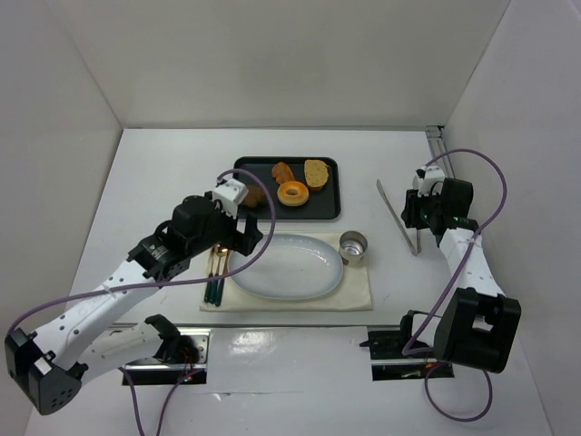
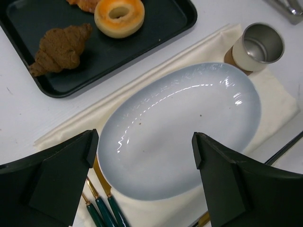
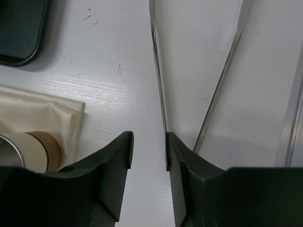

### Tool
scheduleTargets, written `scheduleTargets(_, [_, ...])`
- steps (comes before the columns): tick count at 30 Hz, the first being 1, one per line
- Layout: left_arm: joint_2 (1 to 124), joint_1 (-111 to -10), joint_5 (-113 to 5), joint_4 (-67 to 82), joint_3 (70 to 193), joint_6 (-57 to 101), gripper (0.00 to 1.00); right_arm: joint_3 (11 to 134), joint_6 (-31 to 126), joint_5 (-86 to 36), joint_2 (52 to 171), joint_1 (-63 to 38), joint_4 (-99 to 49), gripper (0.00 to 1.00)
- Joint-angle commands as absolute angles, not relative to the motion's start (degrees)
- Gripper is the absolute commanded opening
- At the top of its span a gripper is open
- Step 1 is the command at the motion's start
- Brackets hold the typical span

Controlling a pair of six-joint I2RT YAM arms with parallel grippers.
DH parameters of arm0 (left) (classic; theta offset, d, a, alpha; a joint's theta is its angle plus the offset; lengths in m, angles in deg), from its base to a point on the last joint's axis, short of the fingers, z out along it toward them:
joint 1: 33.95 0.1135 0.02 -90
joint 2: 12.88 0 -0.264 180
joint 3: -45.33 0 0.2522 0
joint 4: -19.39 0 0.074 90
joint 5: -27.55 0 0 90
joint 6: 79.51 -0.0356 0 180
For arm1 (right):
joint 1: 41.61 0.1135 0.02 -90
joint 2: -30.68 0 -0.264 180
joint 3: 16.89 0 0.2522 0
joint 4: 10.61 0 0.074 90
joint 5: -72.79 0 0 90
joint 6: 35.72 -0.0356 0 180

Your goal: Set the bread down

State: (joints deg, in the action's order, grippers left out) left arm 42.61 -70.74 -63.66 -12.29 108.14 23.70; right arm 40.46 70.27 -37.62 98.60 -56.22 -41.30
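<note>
Bread is on the black tray at the far side of the table. It lies flat with the hole up and nothing is touching it. The dark brown lumpy piece is beside it on the same tray, clearly apart. From overhead, the flat tan slice and an orange-brown piece sit just behind the ring. The left gripper hangs over the left part of the white oval plate. Its fingers are spread wide with nothing between them, and the wrist view shows only bare plate under the gap. The plate sits on a cream cloth and has nothing on it. The metal cup stands upright at the plate's far-right edge, also on the cloth. The green-handled cutlery lies on the cloth on the left, partly tucked under the plate rim. The right gripper is well off to the right, low over the bare tabletop and near the metal tongs. Its fingers stand a narrow slit apart, and I see nothing clamped. One thin tong blade runs up to the inner face of one finger, but I can't tell whether it touches. The corner of the cloth and the cup base show at the left edge of that wrist view.
</note>
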Motion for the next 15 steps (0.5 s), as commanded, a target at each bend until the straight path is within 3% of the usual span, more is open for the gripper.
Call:
scheduleTargets(1, [37.8, -70.5, -62.8, -10.3, 107.8, 22.2, 1.00, 41.8, 71.4, -35.9, 98.3, -55.9, -38.2, 0.44])
scheduleTargets(2, [36.8, -70.5, -61.6, -10.3, 107.8, 22.2, 1.00, 41.8, 71.4, -35.9, 98.8, -55.9, -38.2, 0.50])
scheduleTargets(3, [35.8, -70.5, -61.0, -10.3, 107.3, 22.7, 1.00, 42.4, 72.5, -35.3, 98.8, -55.9, -38.8, 0.80])
scheduleTargets(4, [34.0, -70.5, -61.0, -10.3, 107.3, 22.7, 1.00, 42.4, 73.1, -34.8, 99.4, -55.9, -39.3, 0.87])
scheduleTargets(8, [31.2, -70.5, -59.4, -9.7, 106.1, 23.2, 1.00, 42.3, 76.9, -33.3, 100.5, -55.9, -38.5, 0.93])
scheduleTargets(15, [30.5, -70.5, -56.1, -9.7, 106.6, 23.8, 1.00, 41.1, 82.0, -30.0, 105.8, -55.9, -35.3, 0.93])
